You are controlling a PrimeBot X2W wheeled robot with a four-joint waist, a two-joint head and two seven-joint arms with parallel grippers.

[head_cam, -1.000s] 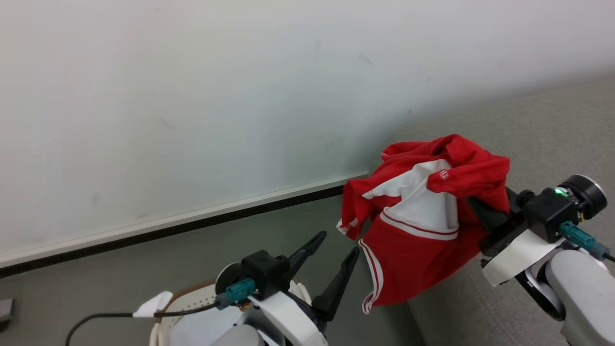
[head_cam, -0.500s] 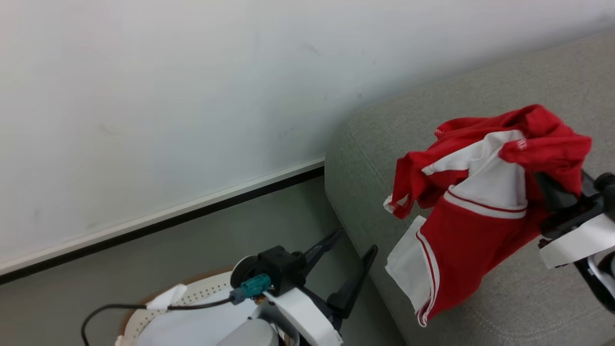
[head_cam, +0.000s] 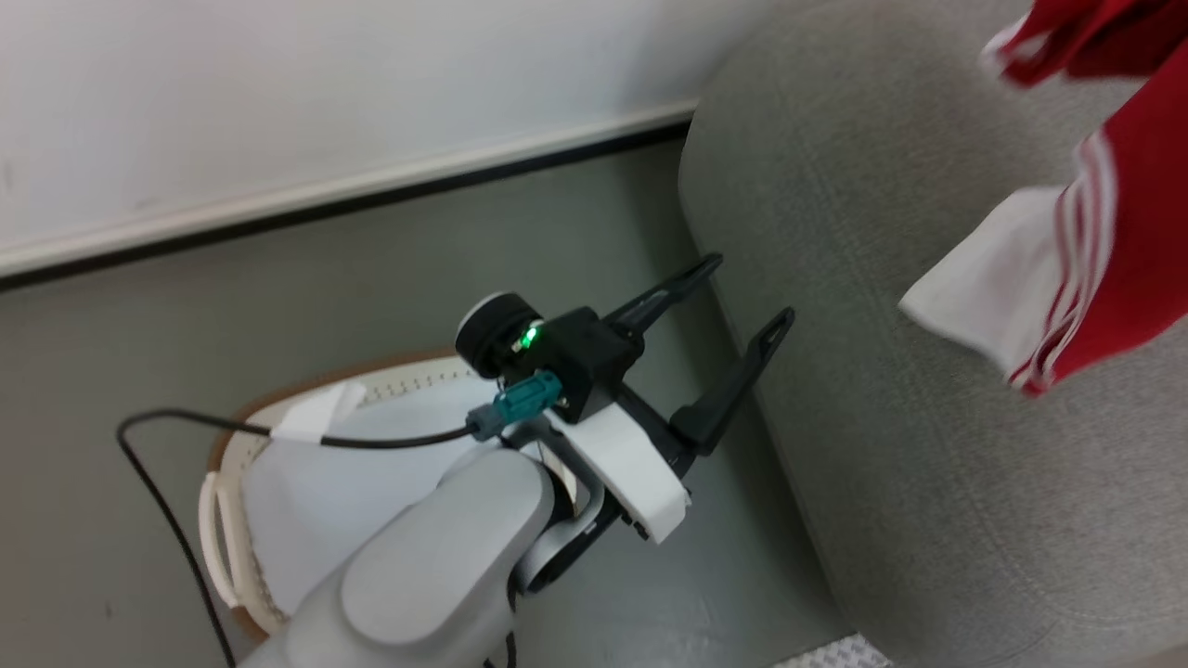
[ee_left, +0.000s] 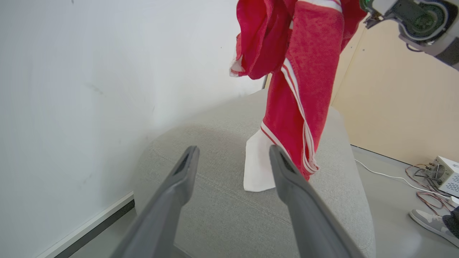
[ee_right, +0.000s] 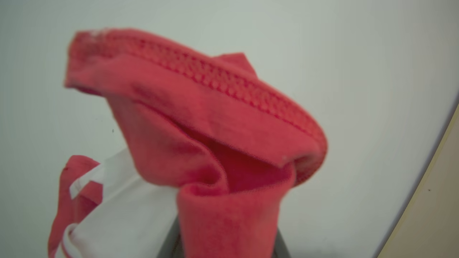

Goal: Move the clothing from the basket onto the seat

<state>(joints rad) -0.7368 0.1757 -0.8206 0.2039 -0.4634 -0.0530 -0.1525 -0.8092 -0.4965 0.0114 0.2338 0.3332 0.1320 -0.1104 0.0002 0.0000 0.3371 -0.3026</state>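
The red clothing with white panels hangs in the air above the grey sofa seat, a white cuff dangling just over the cushion. My right gripper is shut on a bunched red fold, and the cloth covers most of its fingers. My left gripper stands open and empty beside the sofa's rounded corner, above the cream basket. In the left wrist view its fingers frame only part of the hanging clothing.
A pale flat liner lies in the basket, and a black cable runs over it. The wall and baseboard stand behind. A white box with wires and a person's shoe are on the floor beyond the sofa.
The head camera has swung down and shifted the whole picture. The clothing, still in my right gripper, has travelled further right over the sofa. My left gripper remains open.
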